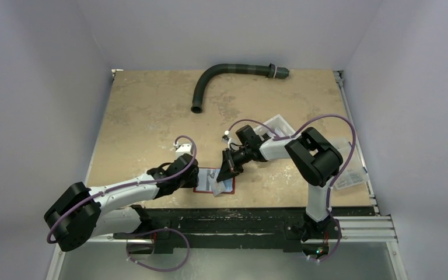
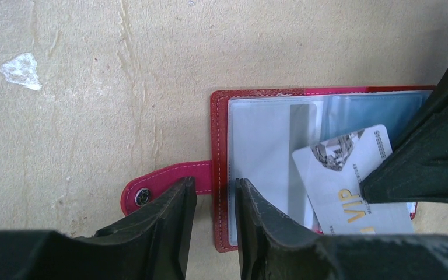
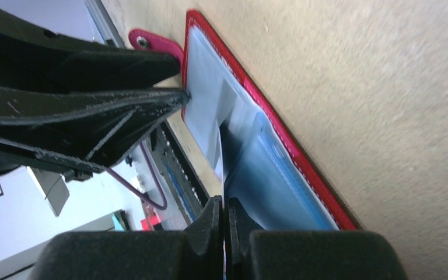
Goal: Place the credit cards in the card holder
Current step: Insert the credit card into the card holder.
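Note:
The red card holder (image 1: 205,181) lies open and flat near the table's front edge, its clear sleeves (image 2: 268,146) facing up and its snap tab (image 2: 151,189) pointing left. My left gripper (image 2: 216,192) stands over its left border with the jaws a little apart. One finger is above the tab and the other rests on the sleeve. My right gripper (image 1: 228,167) is shut on a whitish credit card (image 2: 350,181) printed "VIP". It holds that card tilted over the right half of the sleeves. In the right wrist view the card (image 3: 239,157) runs edge-on from the closed jaws toward the card holder (image 3: 280,134).
A curved black hose (image 1: 221,76) lies at the back of the table. A clear plastic box (image 1: 278,123) sits behind the right arm, and more pale flat items (image 1: 350,178) lie at the right edge. The black rail (image 1: 239,216) runs just in front of the card holder.

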`<state>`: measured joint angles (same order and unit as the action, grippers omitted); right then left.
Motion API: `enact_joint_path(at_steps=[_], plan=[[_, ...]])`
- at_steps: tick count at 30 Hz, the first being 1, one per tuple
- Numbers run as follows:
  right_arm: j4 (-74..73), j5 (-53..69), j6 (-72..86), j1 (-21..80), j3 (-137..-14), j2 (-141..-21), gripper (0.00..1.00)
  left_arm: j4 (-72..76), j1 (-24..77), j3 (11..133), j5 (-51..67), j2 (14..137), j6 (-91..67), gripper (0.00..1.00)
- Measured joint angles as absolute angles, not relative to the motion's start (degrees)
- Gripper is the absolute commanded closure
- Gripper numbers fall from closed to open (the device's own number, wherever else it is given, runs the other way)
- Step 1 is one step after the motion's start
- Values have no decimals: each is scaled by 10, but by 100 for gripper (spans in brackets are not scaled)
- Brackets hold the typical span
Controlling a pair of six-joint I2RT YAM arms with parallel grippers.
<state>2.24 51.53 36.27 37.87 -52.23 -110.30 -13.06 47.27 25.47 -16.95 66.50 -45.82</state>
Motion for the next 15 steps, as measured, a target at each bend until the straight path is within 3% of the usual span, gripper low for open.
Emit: enact_joint_path(at_steps=[15], plan=[[96, 470, 421, 379, -535, -1113, 100, -120, 472, 246, -169, 658, -458, 68]])
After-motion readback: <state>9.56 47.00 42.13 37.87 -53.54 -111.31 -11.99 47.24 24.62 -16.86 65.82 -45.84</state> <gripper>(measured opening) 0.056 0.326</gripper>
